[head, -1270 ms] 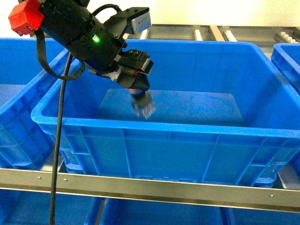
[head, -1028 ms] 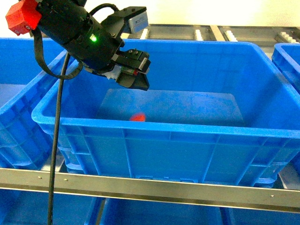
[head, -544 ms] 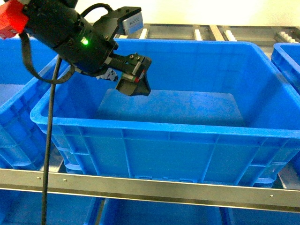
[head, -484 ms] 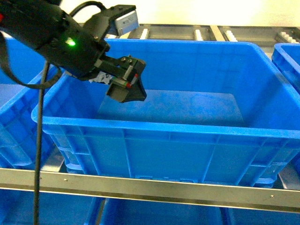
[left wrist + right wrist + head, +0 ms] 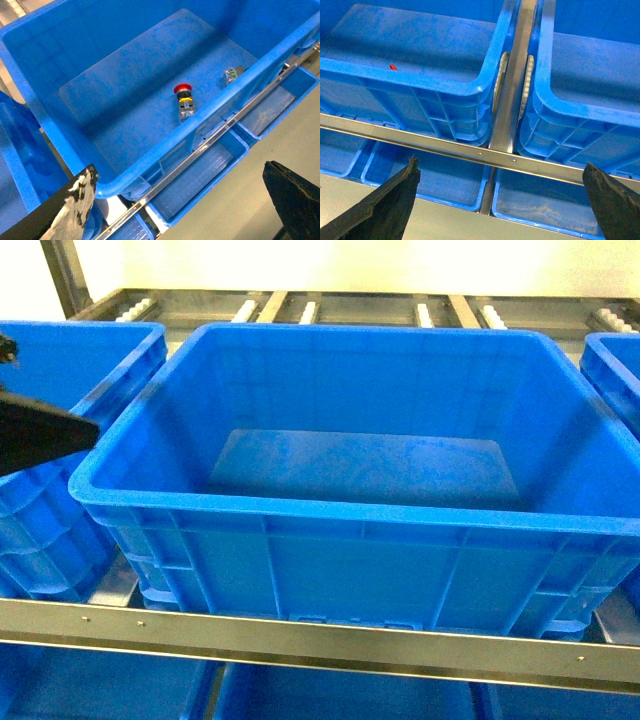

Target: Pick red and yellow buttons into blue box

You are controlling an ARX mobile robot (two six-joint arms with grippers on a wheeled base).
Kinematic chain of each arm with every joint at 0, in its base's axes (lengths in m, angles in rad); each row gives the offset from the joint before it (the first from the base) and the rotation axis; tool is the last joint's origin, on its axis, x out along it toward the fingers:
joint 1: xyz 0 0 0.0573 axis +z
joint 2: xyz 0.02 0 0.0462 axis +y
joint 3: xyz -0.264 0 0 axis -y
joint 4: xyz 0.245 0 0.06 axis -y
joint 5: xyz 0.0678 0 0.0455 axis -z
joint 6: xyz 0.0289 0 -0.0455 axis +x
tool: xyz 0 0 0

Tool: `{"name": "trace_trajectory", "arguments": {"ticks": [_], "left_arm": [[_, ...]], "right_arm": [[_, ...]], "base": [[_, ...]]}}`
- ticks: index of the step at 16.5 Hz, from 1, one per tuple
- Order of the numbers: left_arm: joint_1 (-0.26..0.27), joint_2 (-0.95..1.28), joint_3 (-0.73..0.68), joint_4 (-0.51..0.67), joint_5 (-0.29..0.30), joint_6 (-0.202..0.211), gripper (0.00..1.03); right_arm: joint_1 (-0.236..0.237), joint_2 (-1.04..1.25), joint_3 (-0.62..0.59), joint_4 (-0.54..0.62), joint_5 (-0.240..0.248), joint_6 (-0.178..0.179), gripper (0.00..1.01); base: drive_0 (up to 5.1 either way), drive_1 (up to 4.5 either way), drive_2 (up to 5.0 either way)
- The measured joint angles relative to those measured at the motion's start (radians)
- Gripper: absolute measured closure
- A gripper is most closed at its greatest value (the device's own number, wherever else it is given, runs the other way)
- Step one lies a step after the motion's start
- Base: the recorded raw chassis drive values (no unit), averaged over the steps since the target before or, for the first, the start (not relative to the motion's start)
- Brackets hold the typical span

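Steel rack rails are carrying the box; the red button is lying on its floor near the front wall, where it belongs. Both the left gripper and right gripper are gaping empty. No yellow button is showing.

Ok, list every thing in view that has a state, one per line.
red button: lying on its side on the blue box floor.
blue box: upright, uncovered.
left gripper: open, holding nothing.
right gripper: open, holding nothing.
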Motion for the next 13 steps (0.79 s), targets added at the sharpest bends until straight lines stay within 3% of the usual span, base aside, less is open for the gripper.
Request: {"name": "trace_trajectory", "arguments": {"ticks": [4,8,13], "left_arm": [[0.047,-0.231,-0.180,-0.014,-0.010,-0.016,0.05],[0.156,-0.285,-0.234,0.010,0.009,-0.049,0.05],[0.151,-0.303,-0.241,0.043,-0.010,-0.057,0.05]], "right_arm": [[0.000,0.000,0.000,0.000,0.000,0.000,0.03],[0.000,0.000,0.000,0.000,0.000,0.000,0.03],[0.000,0.000,0.000,0.000,0.000,0.000,0.03]], "base": [[0.0,0.00,0.0],[0.0,0.00,0.0],[0.0,0.00,0.0]]}}
